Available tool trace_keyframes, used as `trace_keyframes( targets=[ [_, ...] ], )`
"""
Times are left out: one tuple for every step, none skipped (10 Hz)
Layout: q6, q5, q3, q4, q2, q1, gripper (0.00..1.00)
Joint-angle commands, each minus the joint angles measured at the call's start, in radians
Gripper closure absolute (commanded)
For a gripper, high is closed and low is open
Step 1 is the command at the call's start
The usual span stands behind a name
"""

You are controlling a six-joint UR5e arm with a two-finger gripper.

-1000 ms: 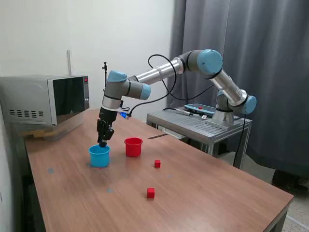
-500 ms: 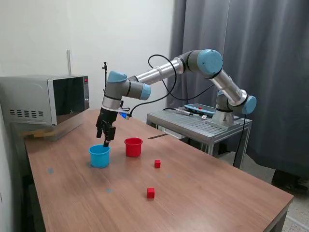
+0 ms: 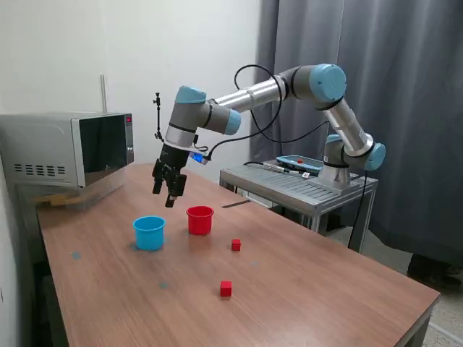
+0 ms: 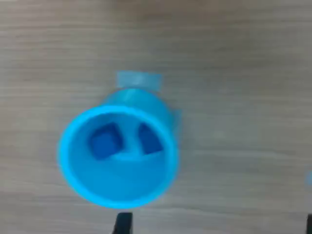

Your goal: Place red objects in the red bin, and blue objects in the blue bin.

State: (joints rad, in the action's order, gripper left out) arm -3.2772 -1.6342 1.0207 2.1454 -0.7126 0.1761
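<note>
- The brown wood-grain worktop (image 3: 304, 289) carries everything.
- The black two-finger pincer (image 3: 171, 189) hangs above the cups; whether it is open or closed I cannot tell.
- The round light blue plastic cup (image 4: 117, 156) holds both dark blue cubes (image 4: 104, 141), so the blue half looks done.
- The round red plastic cup (image 3: 200, 219) stands beside it, its inside unseen.
- Two small red cubes (image 3: 226, 288) lie nearer the worktop's front edge; next, likely grasp one.

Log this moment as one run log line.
gripper: raised above table, state unclear | blue cup: two blue cubes inside | red cup: contents unseen | two red cubes: on table
</note>
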Motion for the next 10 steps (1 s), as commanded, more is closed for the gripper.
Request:
trace_keyframes(
  targets=[
    [0.007,0.002,0.061,-0.015,-0.051,-0.113,0.0],
    [0.008,0.004,0.062,-0.039,-0.054,-0.156,0.0],
    [0.01,0.008,0.064,-0.063,-0.056,-0.196,0.0],
    [0.025,0.011,0.07,-0.083,-0.057,-0.228,0.0],
    [0.054,0.013,0.073,-0.094,-0.059,-0.251,0.0],
    [0.069,0.046,0.081,-0.096,-0.062,-0.276,0.0],
    [0.064,0.066,0.081,-0.097,-0.064,-0.288,0.0],
    [0.048,0.071,0.084,-0.099,-0.064,-0.291,0.0],
    [0.013,0.073,0.093,-0.101,-0.064,-0.293,0.0],
    [-0.03,0.073,0.099,-0.104,-0.056,-0.293,0.0]
  ],
)
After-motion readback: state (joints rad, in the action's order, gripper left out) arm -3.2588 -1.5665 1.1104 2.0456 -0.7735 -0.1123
